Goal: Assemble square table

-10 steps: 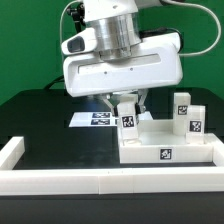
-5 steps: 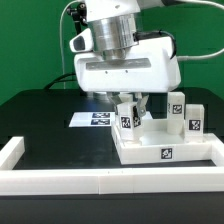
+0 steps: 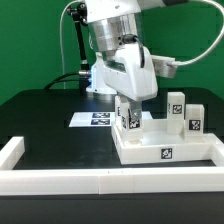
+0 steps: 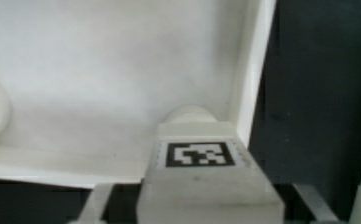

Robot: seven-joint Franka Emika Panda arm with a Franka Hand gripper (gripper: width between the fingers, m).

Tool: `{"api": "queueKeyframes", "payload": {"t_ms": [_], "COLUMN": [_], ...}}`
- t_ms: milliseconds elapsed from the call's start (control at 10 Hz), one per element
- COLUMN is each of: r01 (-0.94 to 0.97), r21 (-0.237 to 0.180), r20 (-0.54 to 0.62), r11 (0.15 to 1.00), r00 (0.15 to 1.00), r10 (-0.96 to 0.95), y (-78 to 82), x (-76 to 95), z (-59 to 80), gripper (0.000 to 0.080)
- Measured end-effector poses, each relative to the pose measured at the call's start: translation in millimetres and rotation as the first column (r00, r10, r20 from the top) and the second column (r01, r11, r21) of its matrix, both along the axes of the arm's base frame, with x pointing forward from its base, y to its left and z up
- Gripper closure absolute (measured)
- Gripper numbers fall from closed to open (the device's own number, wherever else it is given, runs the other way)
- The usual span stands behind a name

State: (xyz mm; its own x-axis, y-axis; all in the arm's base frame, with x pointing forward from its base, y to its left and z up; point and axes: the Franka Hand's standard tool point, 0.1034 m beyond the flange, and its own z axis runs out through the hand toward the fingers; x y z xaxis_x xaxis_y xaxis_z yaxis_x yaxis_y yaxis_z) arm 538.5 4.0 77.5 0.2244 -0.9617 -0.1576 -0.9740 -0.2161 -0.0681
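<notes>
Gripper (image 3: pixel 128 110): centre of frame, jaws closed on a leg post (image 3: pixel 128 119), held upright.
Leg post: over the near-left corner of the tabletop slab (image 3: pixel 165 150), near centre of frame.
Handling: judged light, rigid, smooth plastic; grip flat sides high, clear of the tag.
Spare leg posts (image 3: pixel 186 114): right, standing on the slab.

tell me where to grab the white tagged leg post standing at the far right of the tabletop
Take the small white tagged leg post by its upper half, coming straight down from above. It stands upright on the large white square tabletop slab, so its top is exposed. Put the fingers on its plain sides; another post stands close on the exterior view's left.
</notes>
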Motion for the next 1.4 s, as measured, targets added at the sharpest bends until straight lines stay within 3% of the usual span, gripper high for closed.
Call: {"api": "queueKeyframes", "payload": {"t_ms": [300, 500, 600, 700, 800, 900, 1100, 1400], "r01": [0.254, 0.252, 0.21, 0.174, 0.127, -0.003, -0.23, -0.528], "r21": [0.006, 0.006, 0.007, 0.007, 0.006, 0.002, -0.009, -0.058], "r20": [-0.049, -0.051, -0.044, -0.038, -0.032, -0.014, 0.024, 0.037], "r11": [0.967, 0.968, 0.978, 0.985, 0.992, 1.0, 0.973, 0.848], "r00": [0.966, 0.967, 0.977, 0.984, 0.991, 1.0, 0.973, 0.847], "r10": [-0.254, -0.251, -0.209, -0.173, -0.127, 0.003, 0.231, 0.53], "y": [0.0, -0.1, 0.1, 0.3, 1.5, 2.3, -0.2, -1.5], "x": [3.1, 3.2, 3.0, 3.0, 2.7, 2.0, 1.8, 0.6], "z": [-0.6, -0.6, -0.8, -0.9, -0.9, -1.2, -1.4, -1.9], "gripper": [0.0509, 0.0488, 0.0488, 0.0284, 0.0284, 0.018, 0.0156, 0.015]}}
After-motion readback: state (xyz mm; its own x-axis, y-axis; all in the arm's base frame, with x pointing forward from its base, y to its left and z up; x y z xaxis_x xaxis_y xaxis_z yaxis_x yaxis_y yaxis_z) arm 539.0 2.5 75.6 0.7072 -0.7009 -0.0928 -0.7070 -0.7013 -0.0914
